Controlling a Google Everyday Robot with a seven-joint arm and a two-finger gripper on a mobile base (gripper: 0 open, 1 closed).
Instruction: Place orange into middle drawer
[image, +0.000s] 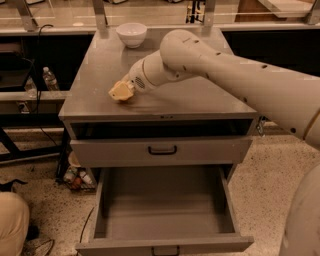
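My gripper is a pale yellow tip at the end of the big white arm. It rests low over the left part of the grey cabinet top. I cannot make out the orange as a separate thing; it is either hidden at the gripper tip or out of view. The middle drawer is pulled out wide below the cabinet. Its flat grey floor is bare and its side walls are tall. It lies well below and in front of the gripper.
A white bowl stands at the back of the cabinet top. A shallower drawer with a black loop handle is shut above the open one. A water bottle and cables are at the left. Speckled floor surrounds the cabinet.
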